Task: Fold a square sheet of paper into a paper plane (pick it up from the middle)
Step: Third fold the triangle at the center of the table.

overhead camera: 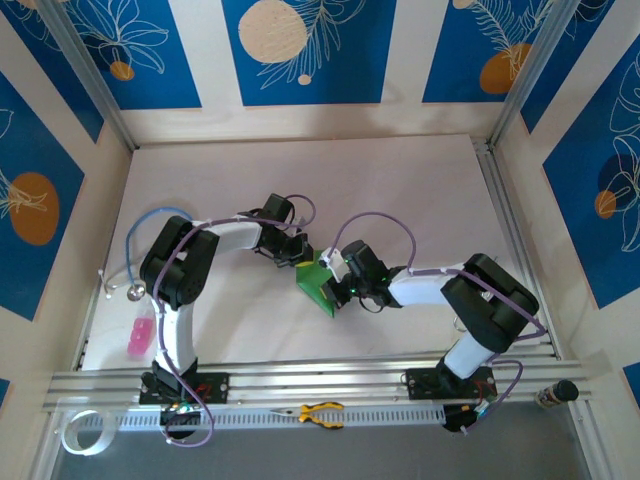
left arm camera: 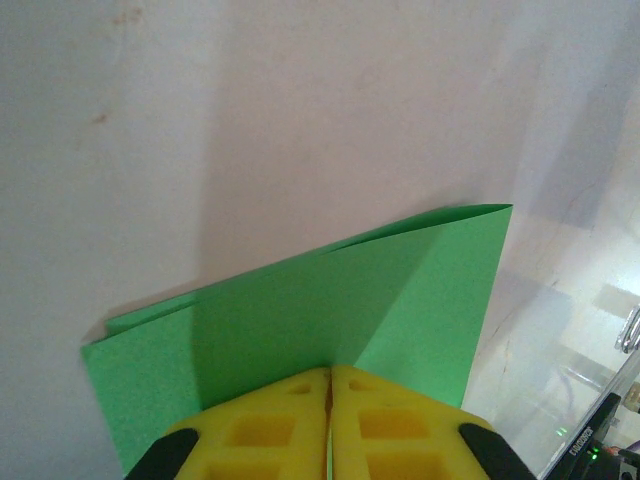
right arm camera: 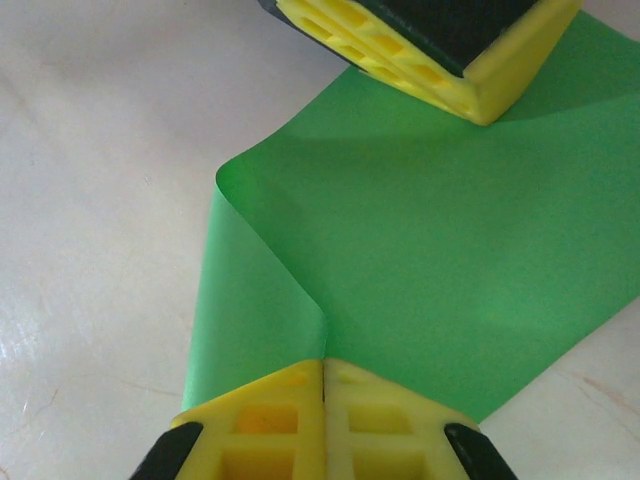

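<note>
The square sheet of paper (overhead camera: 318, 284) is located over the near-middle area of the table (overhead camera: 400, 180), held between the two grippers and partly folded, with its layers overlapping. The left gripper (overhead camera: 297, 258) reaches in from the left and meets the sheet's upper-left edge. The right gripper (overhead camera: 337, 280) reaches in from the right and meets its right side. In the left wrist view, the yellow fingers (left arm camera: 270, 430) are pressed together with no visible gap, pinching the near edge of the green sheet. Beyond them the paper shows two overlapped layers: one flap lies diagonally across the other, with a sharp corner at the upper right and a shadow on the white surface behind. In the right wrist view, the right gripper's yellow fingers (right arm camera: 385, 420) are likewise pressed together, pinching the sheet where a crease runs up and to the left from the fingertips. Left of that crease a narrow strip of paper bends down toward the table, and right of it a broad panel spreads nearly flat. At the top of the same view the left gripper's yellow pads (right arm camera: 515, 60) clamp the panel's far edge. Whether any part of the sheet touches the table cannot be determined. A pink object (overhead camera: 140, 336) lies at the table's left edge beside the left arm — well apart from the paper. The yellow-handled pliers (overhead camera: 321, 413) lie on the rail strip at the near edge, between the two arm bases.
</note>
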You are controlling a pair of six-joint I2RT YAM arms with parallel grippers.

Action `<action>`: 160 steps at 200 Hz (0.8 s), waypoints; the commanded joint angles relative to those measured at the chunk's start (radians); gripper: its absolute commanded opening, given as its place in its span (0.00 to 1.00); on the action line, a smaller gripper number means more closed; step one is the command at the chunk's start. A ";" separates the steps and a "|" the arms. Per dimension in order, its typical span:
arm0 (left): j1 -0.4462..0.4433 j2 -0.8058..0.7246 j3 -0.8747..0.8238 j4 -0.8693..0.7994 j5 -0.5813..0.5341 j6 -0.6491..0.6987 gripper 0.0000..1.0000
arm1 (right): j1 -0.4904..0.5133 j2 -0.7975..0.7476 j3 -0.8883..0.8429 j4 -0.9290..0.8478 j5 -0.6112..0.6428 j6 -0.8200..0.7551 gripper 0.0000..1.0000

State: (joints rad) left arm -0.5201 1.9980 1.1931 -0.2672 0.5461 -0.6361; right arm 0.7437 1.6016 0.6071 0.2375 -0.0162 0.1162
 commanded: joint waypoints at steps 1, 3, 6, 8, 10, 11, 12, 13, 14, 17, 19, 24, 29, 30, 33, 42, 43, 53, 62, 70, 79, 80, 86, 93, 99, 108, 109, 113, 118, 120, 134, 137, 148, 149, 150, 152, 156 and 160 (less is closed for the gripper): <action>-0.007 0.038 -0.003 -0.059 -0.048 0.021 0.10 | -0.004 -0.019 0.014 -0.029 0.017 -0.006 0.00; -0.007 0.038 -0.005 -0.059 -0.048 0.021 0.10 | -0.004 -0.017 0.015 -0.032 0.017 -0.007 0.00; -0.008 0.038 -0.004 -0.059 -0.048 0.022 0.10 | -0.004 -0.017 0.018 -0.035 0.017 -0.008 0.00; -0.008 0.038 -0.005 -0.059 -0.048 0.024 0.10 | -0.004 -0.017 0.018 -0.037 0.017 -0.008 0.00; -0.006 0.037 -0.004 -0.059 -0.048 0.024 0.10 | -0.004 -0.017 0.019 -0.039 0.017 -0.008 0.00; -0.007 0.037 -0.004 -0.058 -0.048 0.024 0.10 | -0.004 -0.017 0.019 -0.039 0.017 -0.009 0.00; -0.006 0.036 -0.003 -0.058 -0.048 0.024 0.10 | -0.004 -0.017 0.019 -0.039 0.018 -0.010 0.00; -0.006 0.036 -0.004 -0.059 -0.048 0.024 0.10 | -0.004 -0.017 0.019 -0.039 0.018 -0.010 0.00; -0.006 0.036 -0.004 -0.058 -0.048 0.023 0.10 | -0.004 -0.017 0.019 -0.040 0.018 -0.010 0.00; -0.007 0.036 -0.004 -0.060 -0.049 0.023 0.10 | -0.004 -0.016 0.017 -0.040 0.018 -0.010 0.00; -0.006 0.037 -0.005 -0.060 -0.048 0.024 0.10 | -0.004 -0.017 0.018 -0.040 0.019 -0.009 0.00; -0.007 0.036 -0.004 -0.059 -0.048 0.024 0.10 | -0.004 -0.018 0.016 -0.039 0.019 -0.008 0.00; -0.007 0.037 -0.004 -0.058 -0.048 0.024 0.10 | -0.004 -0.020 0.014 -0.041 0.019 -0.008 0.00; -0.006 0.037 -0.003 -0.058 -0.048 0.024 0.10 | -0.004 -0.020 0.015 -0.041 0.019 -0.008 0.00; -0.006 0.037 -0.004 -0.059 -0.048 0.024 0.10 | -0.004 -0.021 0.013 -0.042 0.018 -0.008 0.00; -0.006 0.038 -0.004 -0.059 -0.049 0.023 0.10 | -0.004 -0.023 0.011 -0.043 0.018 -0.005 0.00; -0.006 0.038 -0.003 -0.059 -0.049 0.024 0.10 | -0.004 -0.023 0.011 -0.043 0.018 -0.005 0.00; -0.006 0.038 -0.004 -0.058 -0.048 0.022 0.10 | -0.004 -0.025 0.007 -0.042 0.018 -0.003 0.00; -0.005 0.038 -0.004 -0.058 -0.047 0.022 0.10 | -0.004 -0.028 0.004 -0.038 0.022 -0.002 0.00; -0.007 0.039 -0.004 -0.058 -0.048 0.022 0.10 | -0.004 -0.028 0.003 -0.035 0.022 -0.003 0.00; -0.007 0.038 -0.003 -0.059 -0.048 0.022 0.10 | -0.004 -0.026 0.006 -0.037 0.028 -0.003 0.00; -0.007 0.039 -0.003 -0.058 -0.048 0.023 0.10 | -0.004 -0.026 0.006 -0.037 0.029 -0.002 0.00; -0.007 0.038 -0.003 -0.058 -0.048 0.021 0.10 | -0.005 -0.026 0.007 -0.036 0.030 -0.004 0.00; -0.005 0.040 -0.002 -0.059 -0.048 0.022 0.10 | -0.004 -0.025 0.009 -0.037 0.032 -0.005 0.00; -0.007 0.039 -0.003 -0.059 -0.047 0.022 0.10 | -0.006 -0.024 0.012 -0.037 0.032 -0.006 0.00; -0.007 0.040 -0.002 -0.058 -0.046 0.021 0.10 | -0.006 -0.022 0.015 -0.040 0.032 -0.008 0.00; -0.007 0.040 -0.002 -0.058 -0.046 0.021 0.10 | -0.007 -0.021 0.016 -0.040 0.032 -0.008 0.00; -0.006 0.040 -0.001 -0.057 -0.047 0.022 0.10 | -0.008 -0.020 0.019 -0.041 0.032 -0.009 0.00; -0.005 0.040 -0.001 -0.057 -0.046 0.022 0.10 | -0.007 -0.019 0.020 -0.043 0.032 -0.009 0.00; -0.005 0.040 0.000 -0.057 -0.047 0.022 0.10 | -0.007 -0.018 0.020 -0.043 0.032 -0.009 0.00; -0.006 0.039 -0.001 -0.058 -0.046 0.022 0.10 | -0.008 -0.016 0.023 -0.045 0.034 -0.010 0.00; -0.006 0.040 0.000 -0.057 -0.046 0.022 0.10 | -0.009 -0.015 0.023 -0.045 0.034 -0.008 0.00; -0.007 0.042 -0.001 -0.058 -0.047 0.022 0.10 | -0.009 -0.014 0.024 -0.047 0.032 -0.008 0.00; -0.007 0.042 -0.001 -0.057 -0.047 0.022 0.10 | -0.009 -0.014 0.024 -0.047 0.032 -0.009 0.00; -0.006 0.042 -0.001 -0.057 -0.046 0.022 0.10 | -0.009 -0.014 0.024 -0.047 0.032 -0.008 0.00; -0.007 0.041 -0.001 -0.058 -0.047 0.022 0.10 | -0.009 -0.014 0.024 -0.047 0.032 -0.007 0.00; -0.006 0.041 0.001 -0.058 -0.046 0.022 0.10 | -0.009 -0.014 0.023 -0.047 0.033 -0.008 0.00; -0.007 0.042 -0.001 -0.058 -0.046 0.020 0.10 | -0.009 -0.013 0.024 -0.048 0.033 -0.008 0.00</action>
State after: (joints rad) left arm -0.5201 1.9984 1.1934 -0.2672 0.5461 -0.6361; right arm 0.7391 1.5990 0.6071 0.2111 0.0097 0.1162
